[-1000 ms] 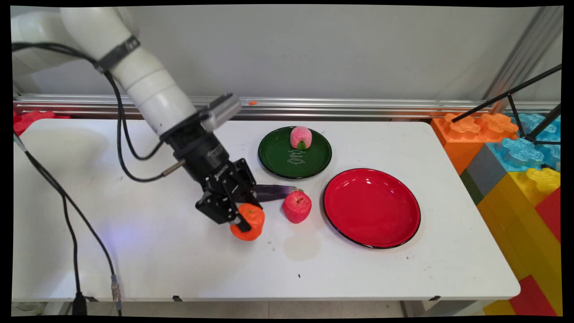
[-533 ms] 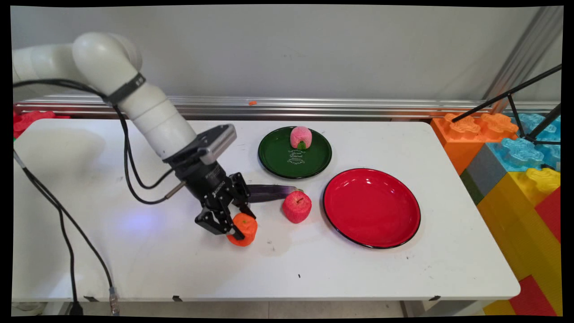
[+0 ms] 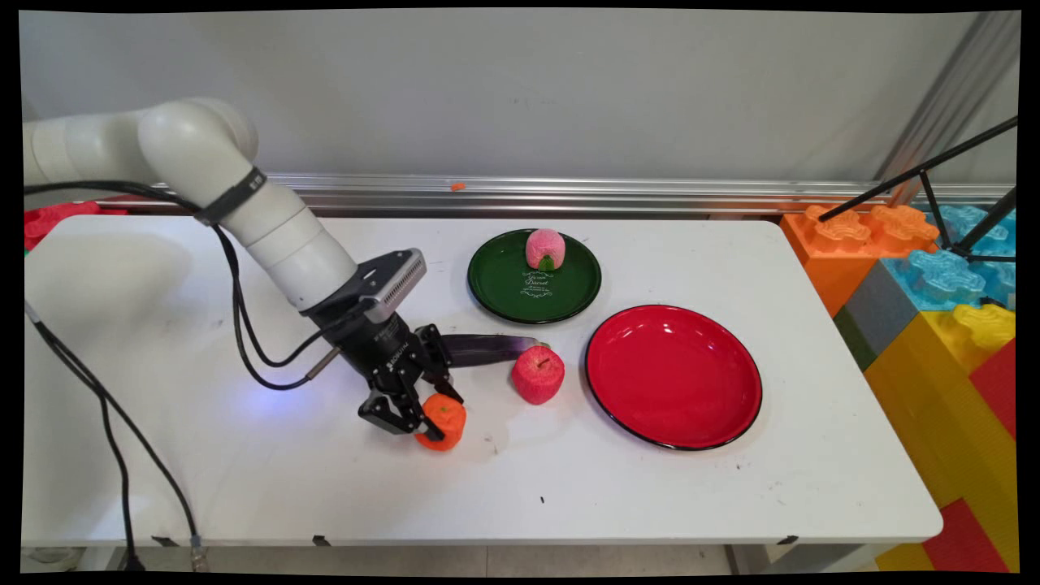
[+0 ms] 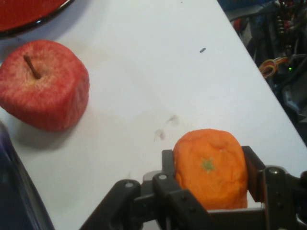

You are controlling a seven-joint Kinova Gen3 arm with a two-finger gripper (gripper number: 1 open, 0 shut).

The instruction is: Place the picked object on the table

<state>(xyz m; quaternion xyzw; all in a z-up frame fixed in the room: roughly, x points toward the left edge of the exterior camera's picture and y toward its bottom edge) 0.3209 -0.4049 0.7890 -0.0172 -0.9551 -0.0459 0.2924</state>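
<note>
gripper [image 3: 429, 421] pinching the toy orange [image 3: 443, 421] low at the white table [image 3: 325, 487] | toy red apple [image 3: 538, 374] near | purple eggplant [image 3: 487, 348] behind

I see a white table [image 3: 650, 496] in front of a plain grey wall [image 3: 569, 89]. A shiny metal rail [image 3: 650, 195] runs along the wall just behind the table. Right of the table stand big toy blocks [image 3: 934, 325] in orange, blue, yellow and red. Black tripod legs [image 3: 934, 175] lean over them. Below the table's front edge I see pale floor [image 3: 487, 561].
</note>
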